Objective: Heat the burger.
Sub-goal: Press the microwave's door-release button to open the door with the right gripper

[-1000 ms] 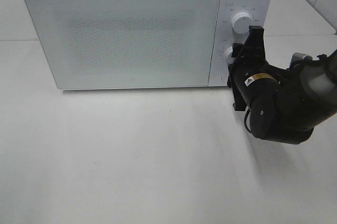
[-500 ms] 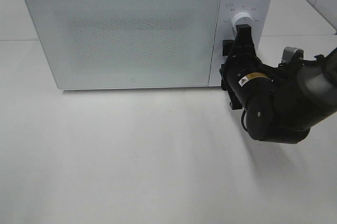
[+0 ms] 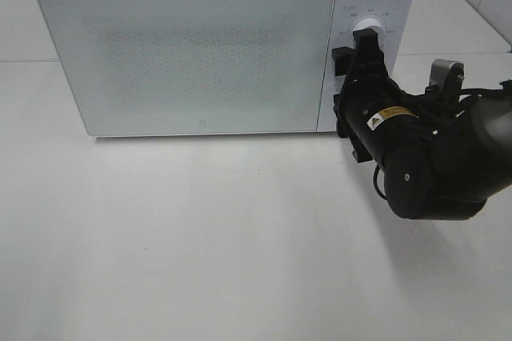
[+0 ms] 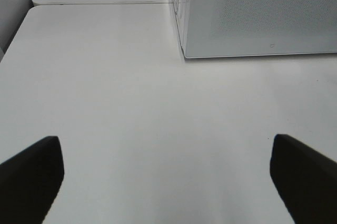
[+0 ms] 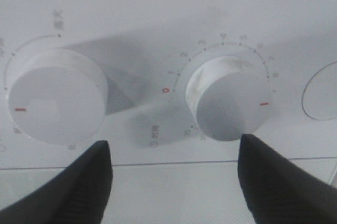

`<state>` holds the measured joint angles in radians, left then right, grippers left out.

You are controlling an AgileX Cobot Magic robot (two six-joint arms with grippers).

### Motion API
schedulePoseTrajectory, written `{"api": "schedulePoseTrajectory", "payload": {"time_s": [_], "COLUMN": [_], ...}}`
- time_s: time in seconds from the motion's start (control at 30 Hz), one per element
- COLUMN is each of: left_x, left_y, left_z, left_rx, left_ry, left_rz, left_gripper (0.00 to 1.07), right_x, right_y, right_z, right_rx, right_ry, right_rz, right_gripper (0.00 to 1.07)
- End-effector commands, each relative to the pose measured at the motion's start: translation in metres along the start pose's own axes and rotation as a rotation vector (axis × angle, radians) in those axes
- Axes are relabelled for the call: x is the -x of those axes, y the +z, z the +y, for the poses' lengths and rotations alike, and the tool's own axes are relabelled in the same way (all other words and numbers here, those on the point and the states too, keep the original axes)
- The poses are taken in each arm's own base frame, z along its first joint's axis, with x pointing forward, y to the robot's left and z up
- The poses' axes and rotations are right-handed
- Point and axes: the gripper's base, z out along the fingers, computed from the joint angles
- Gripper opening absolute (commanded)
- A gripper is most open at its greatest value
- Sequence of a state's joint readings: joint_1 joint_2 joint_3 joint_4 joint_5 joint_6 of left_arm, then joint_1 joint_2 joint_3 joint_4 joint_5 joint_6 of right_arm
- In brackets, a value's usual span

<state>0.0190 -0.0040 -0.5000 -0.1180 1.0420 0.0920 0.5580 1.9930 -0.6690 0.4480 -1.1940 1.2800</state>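
Now the right gripper [image 3: 360, 43] sits higher on the microwave's [image 3: 192, 53] control panel than a second ago. Then it was at the lower dial with the upper dial [image 3: 370, 24] fully exposed; now its tips overlap the lower rim of the upper dial and the lower dial is hidden behind it. The wrist has also rolled, and the black arm [image 3: 436, 161] has drawn in closer to the panel.

In the right wrist view the two fingers [image 5: 79, 182] stand well apart and hold nothing. The numbered dial [image 5: 229, 103] shows above the gap between them, its red mark turned away from the red zero, and the second dial [image 5: 52, 103] is beside it.

The left gripper [image 4: 166, 155] is spread wide over bare desk [image 3: 200, 261], with nothing between its tips.

The microwave stands toward the desk's back edge with its frosted door [image 3: 192, 117] shut. Where the burger is cannot be told from any view.

White desk surface runs from the microwave's front to the near edge and out to the left edge. The right arm's bulk hangs over the desk's right side, close to the microwave's front right corner.
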Motion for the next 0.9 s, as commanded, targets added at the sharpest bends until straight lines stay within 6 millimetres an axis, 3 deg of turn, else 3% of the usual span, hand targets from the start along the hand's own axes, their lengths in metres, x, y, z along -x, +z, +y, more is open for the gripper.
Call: {"api": "schedulePoseTrajectory", "payload": {"time_s": [0.03,0.47,0.9], "left_x": [-0.002,-0.002,-0.002], "left_y": [-0.002,-0.002,-0.002], "left_z": [0.0,0.0,0.0], "left_rx": [0.0,0.0,0.0], "left_ry": [-0.005,-0.005,-0.005], "left_rz": [-0.024,-0.024,-0.024], "left_gripper": [1.01,1.01,1.01], "right_x": [0.009,0.01,0.012], "right_y": [-0.012,-0.027,-0.042], "right_z": [0.023,0.045,0.069], "right_rx": [0.197,0.205,0.063], "right_ry": [-0.057,-0.241,-0.736], "right_rz": [-0.038,0.041,0.162], "right_gripper": [0.65,0.65,0.65]}}
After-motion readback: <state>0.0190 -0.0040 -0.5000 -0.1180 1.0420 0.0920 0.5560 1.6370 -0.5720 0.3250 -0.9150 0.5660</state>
